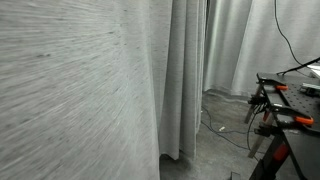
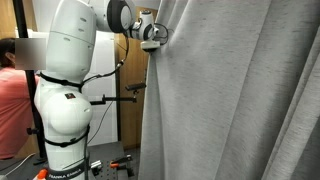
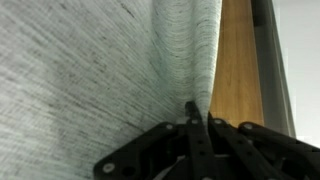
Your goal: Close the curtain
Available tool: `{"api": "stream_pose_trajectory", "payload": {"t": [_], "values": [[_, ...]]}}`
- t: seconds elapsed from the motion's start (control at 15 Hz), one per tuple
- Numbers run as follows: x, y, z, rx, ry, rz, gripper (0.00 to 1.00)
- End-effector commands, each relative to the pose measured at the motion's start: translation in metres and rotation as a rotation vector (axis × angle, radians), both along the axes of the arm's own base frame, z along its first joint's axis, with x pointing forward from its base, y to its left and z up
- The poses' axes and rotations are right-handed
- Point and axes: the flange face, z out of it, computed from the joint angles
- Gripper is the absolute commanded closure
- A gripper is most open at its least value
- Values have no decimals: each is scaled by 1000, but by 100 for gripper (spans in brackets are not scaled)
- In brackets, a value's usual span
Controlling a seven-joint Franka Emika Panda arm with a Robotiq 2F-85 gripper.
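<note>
The grey curtain (image 2: 230,100) hangs in folds and fills most of an exterior view; it also fills the near side of an exterior view (image 1: 80,90). My gripper (image 2: 156,34) is high up at the curtain's leading edge. In the wrist view the black jaws (image 3: 197,112) are shut on the curtain's edge fold (image 3: 185,50), with a wooden panel (image 3: 235,60) beside it.
The white robot body (image 2: 65,90) stands beside the curtain, with a person in red (image 2: 12,100) behind it. A black table with clamps (image 1: 285,100), cables on the floor (image 1: 225,130) and more curtains (image 1: 240,45) lie beyond.
</note>
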Motion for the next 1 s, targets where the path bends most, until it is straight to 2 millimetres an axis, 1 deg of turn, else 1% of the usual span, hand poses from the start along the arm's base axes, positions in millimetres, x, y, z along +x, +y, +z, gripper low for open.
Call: {"api": "stream_pose_trajectory", "payload": {"t": [0.0,0.27,0.4,0.47,0.67,0.93], "values": [[-29,48,-17,-27,-37,137,99],[-61,70,-9,-23,-80,231,99],[-71,76,-9,-28,-97,265,99],[-74,76,-9,-29,-103,279,99],[-74,79,-10,-41,-104,285,99],[-56,65,-10,-51,-95,248,99]]}}
